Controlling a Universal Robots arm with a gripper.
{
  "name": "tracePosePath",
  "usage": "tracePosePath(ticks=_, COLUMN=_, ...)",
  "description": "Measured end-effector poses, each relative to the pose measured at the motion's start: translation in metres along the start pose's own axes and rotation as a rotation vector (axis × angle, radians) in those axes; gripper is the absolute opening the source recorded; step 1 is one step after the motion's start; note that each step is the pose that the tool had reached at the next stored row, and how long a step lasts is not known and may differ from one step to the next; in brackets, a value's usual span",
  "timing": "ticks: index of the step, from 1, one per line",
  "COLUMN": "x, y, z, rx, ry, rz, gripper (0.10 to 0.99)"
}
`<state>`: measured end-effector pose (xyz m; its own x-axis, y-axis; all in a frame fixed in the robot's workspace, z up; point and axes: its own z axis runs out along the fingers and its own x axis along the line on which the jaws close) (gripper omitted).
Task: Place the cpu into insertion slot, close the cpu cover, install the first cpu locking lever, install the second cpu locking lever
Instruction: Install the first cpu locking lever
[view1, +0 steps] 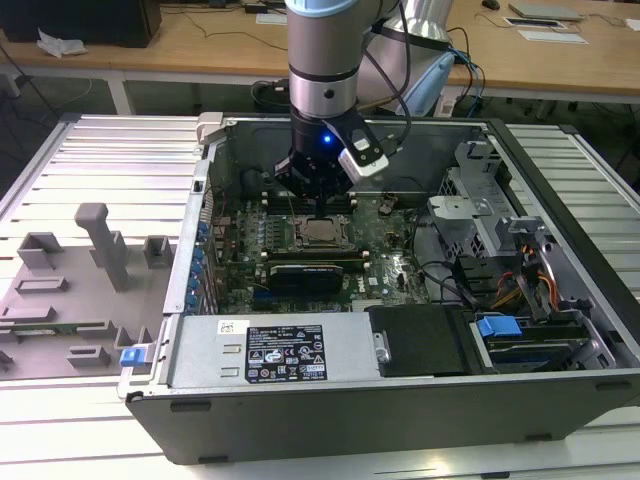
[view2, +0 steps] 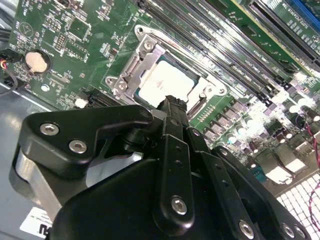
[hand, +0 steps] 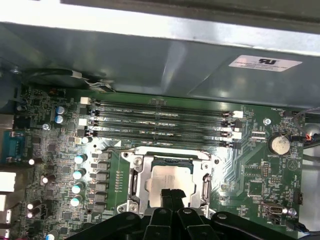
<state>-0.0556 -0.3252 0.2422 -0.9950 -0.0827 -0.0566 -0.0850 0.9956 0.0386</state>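
Note:
The cpu (hand: 167, 181) lies flat in the insertion slot (hand: 167, 161) on the green board, its silvery top facing up. The cpu cover (hand: 136, 181), a silvery metal frame, lies down around the chip, which shows through its window. In both wrist views my gripper (hand: 170, 196) is shut, fingertips together with nothing between them, directly over the near edge of the cpu (view2: 167, 82) and cover (view2: 131, 70). Seen from the exterior view, the gripper (view1: 318, 208) points straight down into the open computer case just above the cpu (view1: 321, 233). Whether the tips touch the chip I cannot tell.
Several long black memory slots (hand: 160, 120) run just beyond the socket. A black graphics card (view1: 305, 272) lies in front of it, with a power supply (view1: 290, 352) nearer. A drive cage (view1: 478, 205) and cables fill the case's right. A grey fixture tray (view1: 90, 270) sits outside, left.

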Motion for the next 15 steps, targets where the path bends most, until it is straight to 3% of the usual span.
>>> tracePosePath(ticks=4, x=0.0191, y=0.0036, z=-0.0009, rx=0.0, ry=-0.0006, rz=0.0, gripper=0.106)
tracePosePath(ticks=12, x=0.0461, y=0.0091, z=-0.0022, rx=0.0, ry=-0.0008, rz=0.0, gripper=0.106)
tracePosePath(ticks=15, x=0.0528, y=0.0099, z=-0.0025, rx=-0.001, ry=-0.0009, rz=0.0, gripper=0.106)
